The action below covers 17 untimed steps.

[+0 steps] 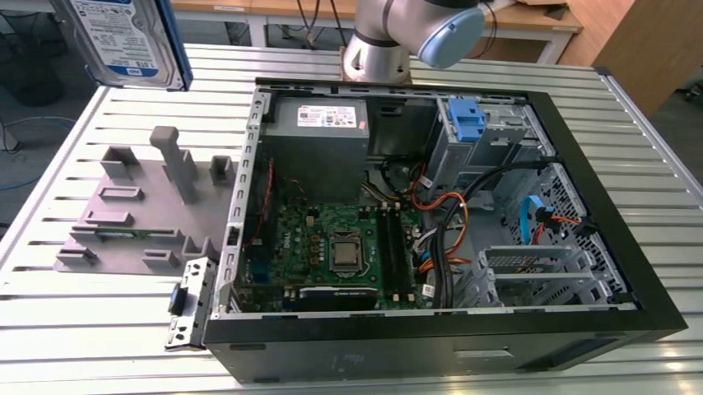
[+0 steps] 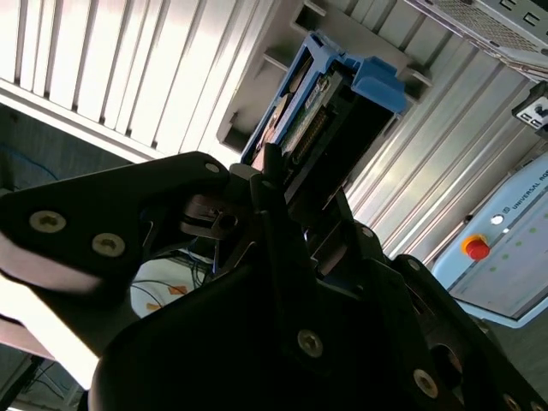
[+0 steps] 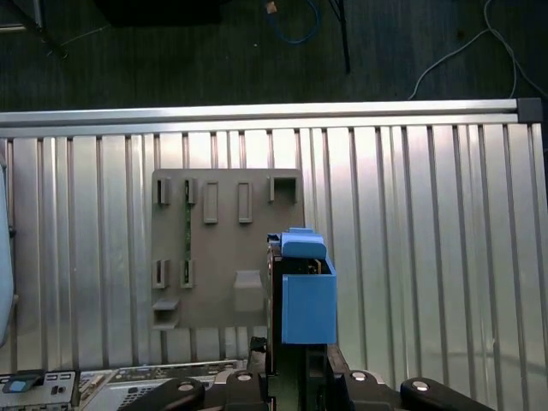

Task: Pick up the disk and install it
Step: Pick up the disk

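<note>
The disk (image 1: 121, 41), a silver hard drive with a blue-and-white label and blue side rails, hangs high in the air at the exterior view's upper left, above the table. In both wrist views my gripper (image 2: 300, 175) is shut on the disk (image 2: 330, 103). The first wrist view shows the disk (image 3: 304, 295) edge-on with its blue rail outward, held by my gripper (image 3: 295, 372) over the grey fixture plate (image 3: 227, 248). The open computer case (image 1: 615, 247) lies on its side at the exterior view's right.
The grey fixture plate (image 1: 143, 206) with upright posts sits left of the case in the exterior view. Inside the case are a grey power-supply box (image 1: 318, 123), a motherboard (image 1: 341, 247), loose cables (image 1: 450, 222) and a blue latch piece (image 1: 467, 119). The arm's base (image 1: 379, 49) stands behind the case.
</note>
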### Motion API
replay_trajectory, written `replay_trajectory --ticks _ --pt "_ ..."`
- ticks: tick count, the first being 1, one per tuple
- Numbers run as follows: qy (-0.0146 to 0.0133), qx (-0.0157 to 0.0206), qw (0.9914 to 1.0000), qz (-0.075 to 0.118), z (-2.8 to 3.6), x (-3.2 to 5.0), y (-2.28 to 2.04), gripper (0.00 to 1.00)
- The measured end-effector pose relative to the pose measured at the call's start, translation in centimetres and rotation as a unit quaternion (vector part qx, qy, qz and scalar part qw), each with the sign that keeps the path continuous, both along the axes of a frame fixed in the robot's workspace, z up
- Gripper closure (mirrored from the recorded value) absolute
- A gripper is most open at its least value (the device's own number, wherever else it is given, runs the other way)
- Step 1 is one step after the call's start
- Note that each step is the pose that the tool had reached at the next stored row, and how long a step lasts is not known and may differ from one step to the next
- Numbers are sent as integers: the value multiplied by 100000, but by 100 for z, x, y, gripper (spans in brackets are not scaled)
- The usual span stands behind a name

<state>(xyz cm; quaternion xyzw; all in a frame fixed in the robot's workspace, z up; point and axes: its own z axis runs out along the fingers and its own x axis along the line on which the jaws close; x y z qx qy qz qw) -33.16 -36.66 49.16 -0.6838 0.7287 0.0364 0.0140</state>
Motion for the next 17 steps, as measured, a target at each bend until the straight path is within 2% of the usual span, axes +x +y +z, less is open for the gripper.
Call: replay_trajectory --ticks 11,17 --pt "0 1 100000 3 0 245 0 65" --pt "3 -3 100000 -2 0 411 0 65"
